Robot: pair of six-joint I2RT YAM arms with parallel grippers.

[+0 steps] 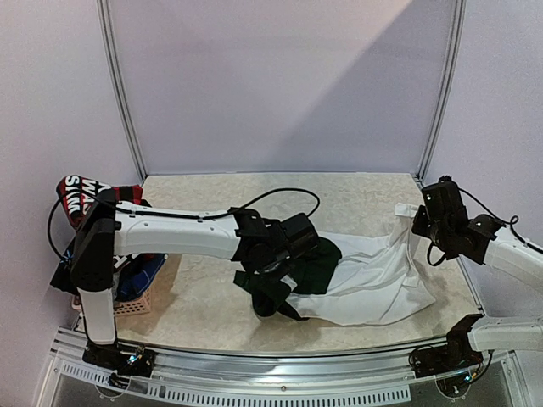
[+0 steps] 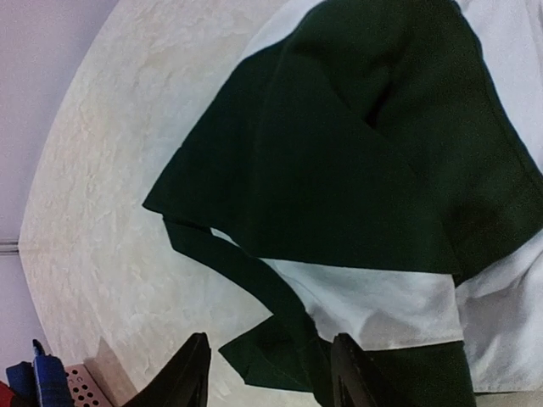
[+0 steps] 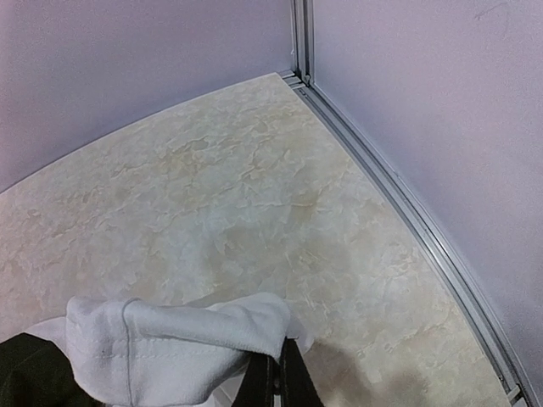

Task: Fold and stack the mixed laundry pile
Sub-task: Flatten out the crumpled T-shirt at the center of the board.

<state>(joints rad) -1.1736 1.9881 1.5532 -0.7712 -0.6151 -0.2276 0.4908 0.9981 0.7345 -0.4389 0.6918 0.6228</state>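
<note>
left end effector [image 2: 270,356] hangs parted above the t-shirt [image 1: 373,280] while right end effector [image 3: 278,373] clamps its white hem.

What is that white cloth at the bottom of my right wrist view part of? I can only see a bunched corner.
Observer: It's a corner of a white-and-dark-green T-shirt. The right gripper holds that corner raised, and the rest lies spread on the table.
Operator: And where is the other arm?
Observer: The left gripper is over the shirt's dark green end. It is open, with a strip of the green fabric lying between its fingers.
</note>
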